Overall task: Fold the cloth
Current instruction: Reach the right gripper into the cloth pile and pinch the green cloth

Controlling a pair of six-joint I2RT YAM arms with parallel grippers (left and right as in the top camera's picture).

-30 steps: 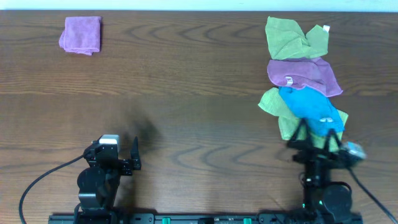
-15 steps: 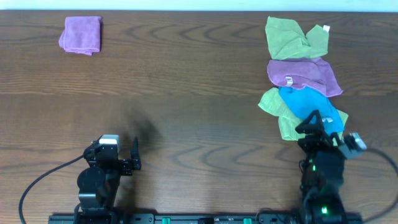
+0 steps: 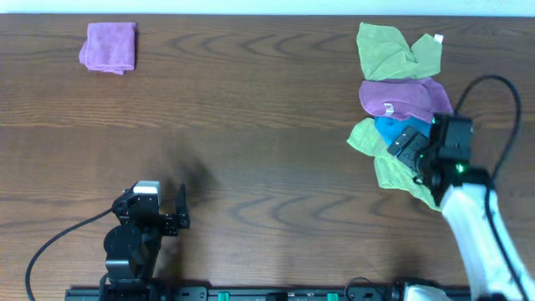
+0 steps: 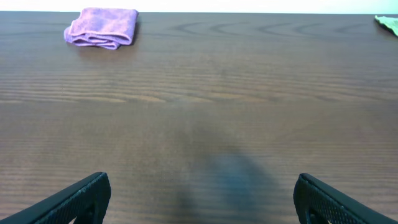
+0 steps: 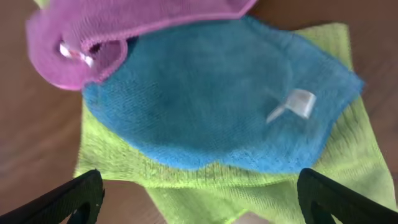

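A pile of loose cloths lies at the right of the table: a green cloth point(image 3: 393, 50) at the far end, a purple cloth point(image 3: 405, 96) below it, then a blue cloth point(image 3: 389, 127) lying on a second green cloth point(image 3: 389, 171). My right gripper point(image 3: 410, 144) hangs open over the blue cloth, empty. In the right wrist view the blue cloth point(image 5: 217, 106) with a white tag fills the middle, with the green cloth point(image 5: 205, 196) under it and the purple cloth point(image 5: 106, 37) above. My left gripper point(image 3: 171, 219) is open and empty near the front edge.
A folded purple cloth point(image 3: 109, 47) lies at the far left corner; it also shows in the left wrist view point(image 4: 101, 28). Bare wooden tabletop point(image 3: 251, 125) spreads between the two arms.
My right arm has come down and moved away over the cloth pile, now above the blue cloth. The left arm has not moved.
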